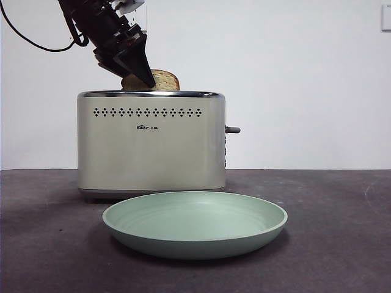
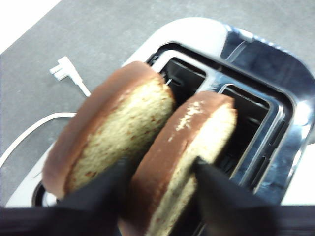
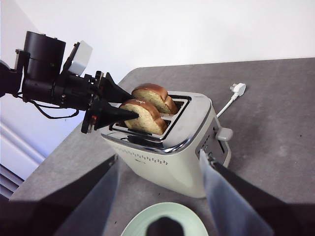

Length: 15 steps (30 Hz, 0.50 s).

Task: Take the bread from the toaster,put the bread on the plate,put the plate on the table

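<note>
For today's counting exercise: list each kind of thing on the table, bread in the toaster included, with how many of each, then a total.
Bread slices: 2 (one between the left claw's jaws, another beside it)
Toaster: 1
Plate: 1
Plug and cord: 1
Total: 5

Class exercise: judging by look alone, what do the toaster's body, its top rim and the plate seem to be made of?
Boxy cream-beige toaster: probably painted metal, its smooth satin sheen suggests so. Its chrome top rim: polished metal, mirror-bright reflections. Shallow round mint-green plate: matte, faint concentric ridges; ceramic or plastic, unclear.
</note>
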### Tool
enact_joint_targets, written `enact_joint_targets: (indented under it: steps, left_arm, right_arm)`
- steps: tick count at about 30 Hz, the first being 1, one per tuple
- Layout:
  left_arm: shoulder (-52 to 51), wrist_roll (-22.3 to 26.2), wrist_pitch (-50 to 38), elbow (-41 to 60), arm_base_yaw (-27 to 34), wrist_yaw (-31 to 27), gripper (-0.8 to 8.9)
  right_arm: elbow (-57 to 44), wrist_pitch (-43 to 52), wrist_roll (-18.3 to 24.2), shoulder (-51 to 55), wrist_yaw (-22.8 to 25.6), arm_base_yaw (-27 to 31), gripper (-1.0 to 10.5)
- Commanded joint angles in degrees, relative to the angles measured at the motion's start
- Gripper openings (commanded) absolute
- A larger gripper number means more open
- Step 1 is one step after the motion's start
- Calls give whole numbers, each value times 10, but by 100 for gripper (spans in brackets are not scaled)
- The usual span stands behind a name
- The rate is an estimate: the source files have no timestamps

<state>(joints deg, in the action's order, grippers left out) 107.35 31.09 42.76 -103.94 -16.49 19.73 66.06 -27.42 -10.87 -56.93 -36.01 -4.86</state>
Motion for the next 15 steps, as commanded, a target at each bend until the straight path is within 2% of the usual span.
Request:
enact_joint_targets:
  steps: [1, 9, 15]
  left_arm:
    - [-2, 6, -6, -5, 0, -3, -7]
    - [-58, 0, 53, -54, -13, -2, -7]
    - [-137, -73, 92, -103, -15, 1, -7]
  right_arm:
    - [2, -8, 15, -2, 0, -2, 279]
    - [2, -22, 19, -28, 3, -2, 279]
    - [2, -73, 20, -57, 3, -2, 279]
